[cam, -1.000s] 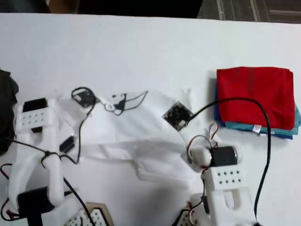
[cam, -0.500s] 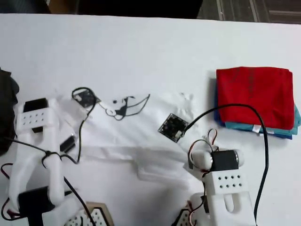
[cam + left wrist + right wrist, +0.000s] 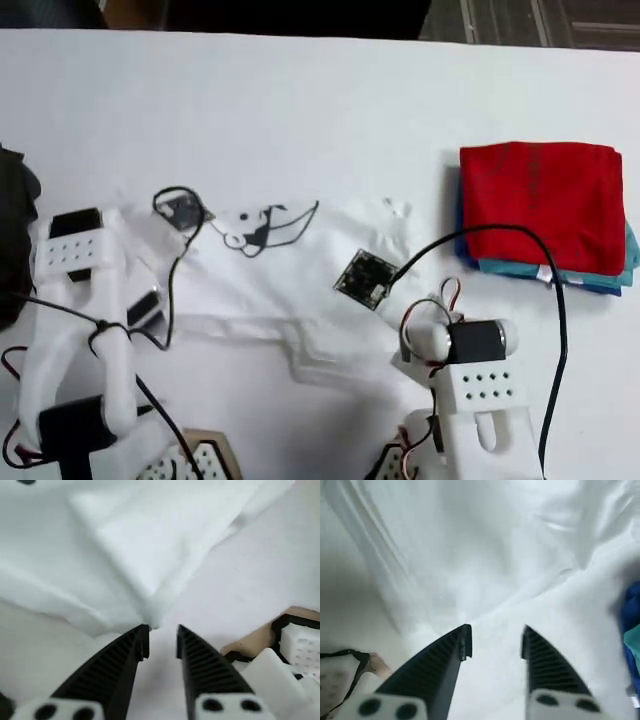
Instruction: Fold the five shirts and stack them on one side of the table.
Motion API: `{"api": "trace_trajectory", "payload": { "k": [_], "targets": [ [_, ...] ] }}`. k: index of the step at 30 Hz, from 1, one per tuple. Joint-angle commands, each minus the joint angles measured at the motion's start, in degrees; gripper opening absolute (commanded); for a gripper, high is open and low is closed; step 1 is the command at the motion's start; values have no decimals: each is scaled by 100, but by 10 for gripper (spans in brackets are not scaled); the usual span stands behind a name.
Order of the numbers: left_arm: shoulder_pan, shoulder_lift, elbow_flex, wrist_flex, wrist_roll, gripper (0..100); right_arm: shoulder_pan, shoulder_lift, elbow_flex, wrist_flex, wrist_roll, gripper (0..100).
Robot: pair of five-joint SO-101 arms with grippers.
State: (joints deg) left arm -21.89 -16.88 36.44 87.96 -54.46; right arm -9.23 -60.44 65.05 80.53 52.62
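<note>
Table (image 3: 300, 100) bears folded stack (image 3: 540, 205), high view; wrist views: left claw (image 3: 160, 641), right claw (image 3: 495, 642) parted at shirt (image 3: 470, 555).

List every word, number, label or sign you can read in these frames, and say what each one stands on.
No text can be read anywhere.
Shirt: its black print is a line drawing, with no letters to make out.
Stack: a small white tag at its near edge, too small to read.
</note>
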Motion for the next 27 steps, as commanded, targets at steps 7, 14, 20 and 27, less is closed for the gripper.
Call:
{"api": "trace_trajectory", "payload": {
  "k": [7,14,20,27],
  "targets": [
    [-185,-158,-3222,967,220,202,75,-22,-1952,-497,-677,296],
    [255,1187,-3864,308,1776,42,31,2273,-2611,-2255,-2312,15],
    [615,3130,-3890,-730,2365,25,-251,5121,-4308,-2369,-2462,43],
    [440,4536,-4963,-1020,2734,25,-558,7503,-6198,-1956,-2470,20]
  ]
}}
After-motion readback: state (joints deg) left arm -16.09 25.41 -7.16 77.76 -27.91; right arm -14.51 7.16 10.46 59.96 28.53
